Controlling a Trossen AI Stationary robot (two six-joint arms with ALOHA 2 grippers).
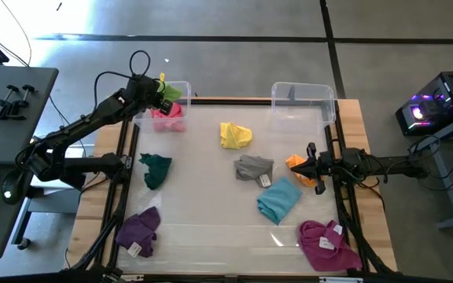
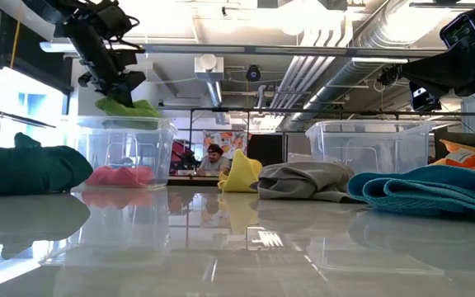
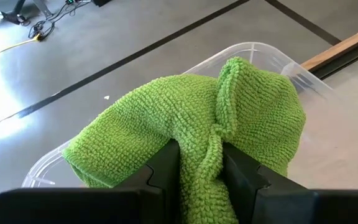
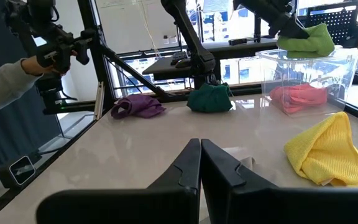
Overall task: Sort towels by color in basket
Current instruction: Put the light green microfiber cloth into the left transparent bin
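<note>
My left gripper (image 3: 201, 152) is over the clear left bin (image 1: 182, 85) at the table's far left and is shut on the green towel (image 3: 197, 106). A pink towel (image 1: 167, 119) lies in that bin. My right gripper (image 4: 199, 149) is shut and hovers beside the orange towel (image 1: 297, 163) near the right edge. Flat on the table lie the yellow (image 1: 234, 135), grey (image 1: 254, 167), light blue (image 1: 279, 199), dark teal (image 1: 156, 169), purple (image 1: 140, 230) and magenta (image 1: 327, 244) towels. My left gripper pinches a bunched fold of the green towel (image 3: 211, 140) between its two fingers, in several layers. The fingers slant down from above toward the far edge. The towel is lifted clear of the table and drapes around the fingertips, level with the bin's rim (image 2: 126, 124).
A second clear bin (image 1: 301, 98) stands at the far right of the table. Dark frame bars run along the table's left and right sides. A person's sleeve (image 4: 5, 84) shows beyond the left side, and another person (image 2: 213, 157) sits far behind the table.
</note>
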